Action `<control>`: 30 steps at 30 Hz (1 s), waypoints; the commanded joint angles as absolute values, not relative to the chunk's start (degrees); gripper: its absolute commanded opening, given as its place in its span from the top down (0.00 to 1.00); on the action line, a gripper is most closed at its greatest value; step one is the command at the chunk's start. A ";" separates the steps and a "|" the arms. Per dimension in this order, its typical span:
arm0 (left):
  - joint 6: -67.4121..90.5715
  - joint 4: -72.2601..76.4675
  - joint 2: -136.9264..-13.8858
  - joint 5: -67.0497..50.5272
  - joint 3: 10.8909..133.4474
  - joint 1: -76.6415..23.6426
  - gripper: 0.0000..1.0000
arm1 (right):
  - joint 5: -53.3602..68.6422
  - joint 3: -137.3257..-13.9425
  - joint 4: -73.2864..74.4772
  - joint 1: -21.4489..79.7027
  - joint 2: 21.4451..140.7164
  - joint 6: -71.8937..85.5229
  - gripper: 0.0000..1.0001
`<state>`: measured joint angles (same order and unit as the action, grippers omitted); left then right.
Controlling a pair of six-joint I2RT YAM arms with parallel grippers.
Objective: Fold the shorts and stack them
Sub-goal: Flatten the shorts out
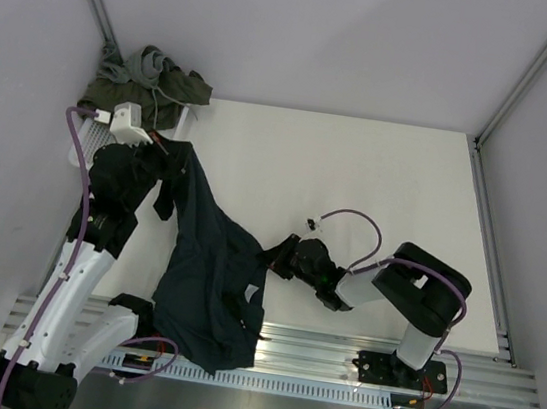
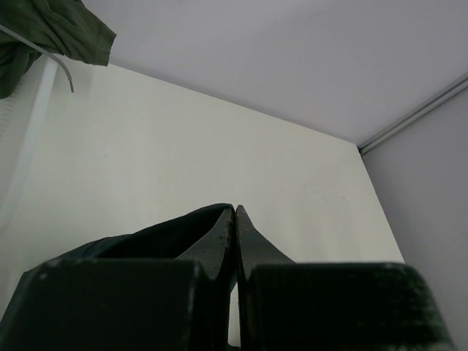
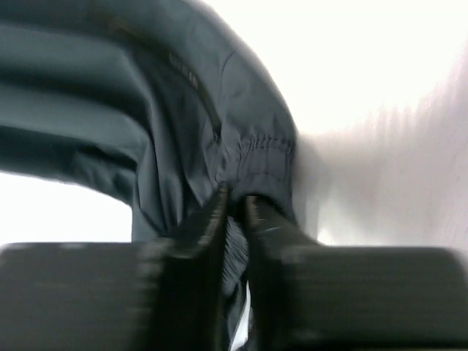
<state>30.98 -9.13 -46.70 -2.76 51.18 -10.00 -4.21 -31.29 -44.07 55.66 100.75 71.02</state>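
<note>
- Top external view, far left corner: olive green crumpled cloth shorts [image 1: 153, 83] lie bunched against the wall, well apart from both sets of jaws.
- Just in front of that heap sits the left gripper [image 1: 167, 147], its jaws pressed together on an upper corner of the dark navy soft cloth shorts [image 1: 210, 267].
- From that pinch the navy shorts run in one long slant, toward the near side and to the right across the white flat table [image 1: 378, 178]. Their lower end spills over the grey metal rail [image 1: 335, 349].
- The right gripper [image 1: 279, 256] meets the cloth's right-hand edge about midway along, jaws clamped on a gathered hem.
- Only the left wrist view shows that gripper's fingertips touching, with dark cloth draping off to their left.
- Only the right wrist view, though blurred, shows gathered fabric squeezed in the narrow slit between its fingers.
</note>
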 commanded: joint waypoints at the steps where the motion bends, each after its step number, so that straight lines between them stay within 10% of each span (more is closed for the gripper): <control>1: 30.59 -7.91 -45.18 -3.52 50.27 -10.37 1.00 | -11.68 -31.47 -54.22 55.90 103.01 74.80 0.91; 17: 28.30 -18.54 -42.72 -2.37 64.58 -10.28 1.00 | 13.68 -39.27 -6.88 33.33 57.16 41.49 1.00; 30: 29.53 -21.80 -36.31 -1.50 71.19 -10.37 1.00 | 36.91 -60.82 17.22 14.42 49.22 33.48 1.00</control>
